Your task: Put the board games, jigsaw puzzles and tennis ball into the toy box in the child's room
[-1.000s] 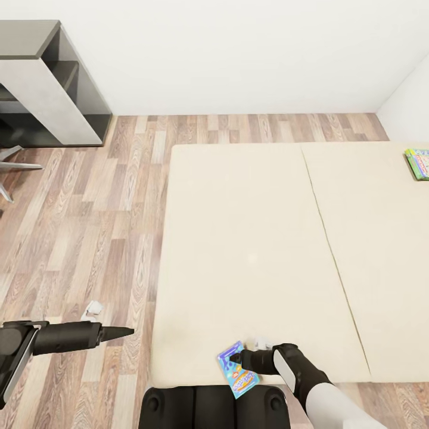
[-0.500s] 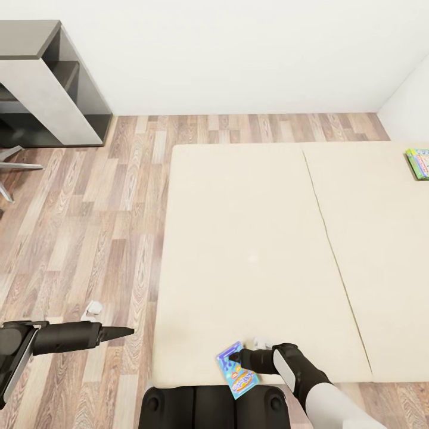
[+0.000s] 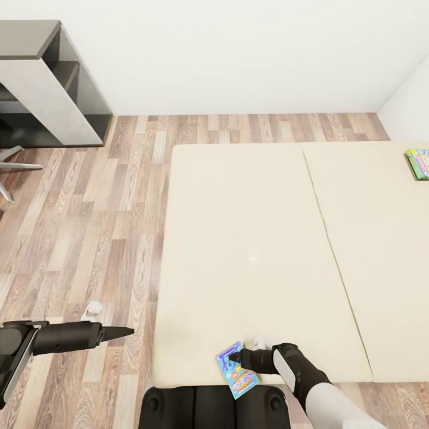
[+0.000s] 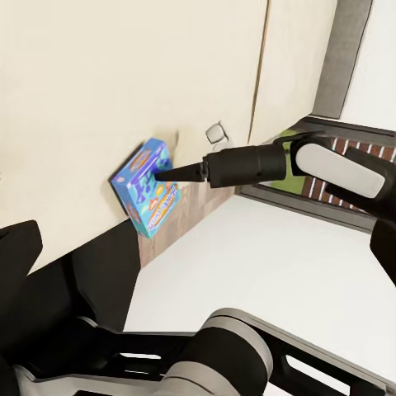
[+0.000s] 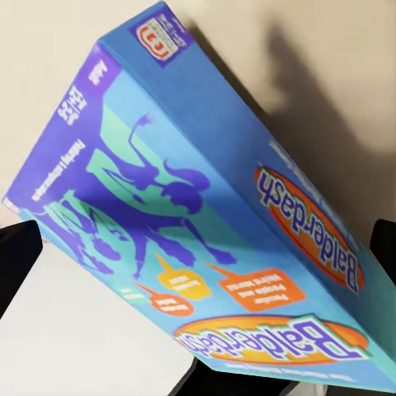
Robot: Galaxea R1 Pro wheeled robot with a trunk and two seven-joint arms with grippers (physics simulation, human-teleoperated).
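Right claw [image 3: 233, 358] gripping blue board game [image 5: 223, 223], printed "Balderdash"

Our right gripper [image 3: 233, 359] clamps a box edge, arm bent inward; our left gripper [image 3: 128, 329] points right, fingers wide open.

Open beige bed [image 3: 256, 238] ahead, bare floor [image 3: 89, 238] leftward (shelf unit [image 3: 53, 89] far corner)

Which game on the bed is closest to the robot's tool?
The blue Balderdash box at the bed's near edge, right at the right tool. The green game box lies far off by the far right.
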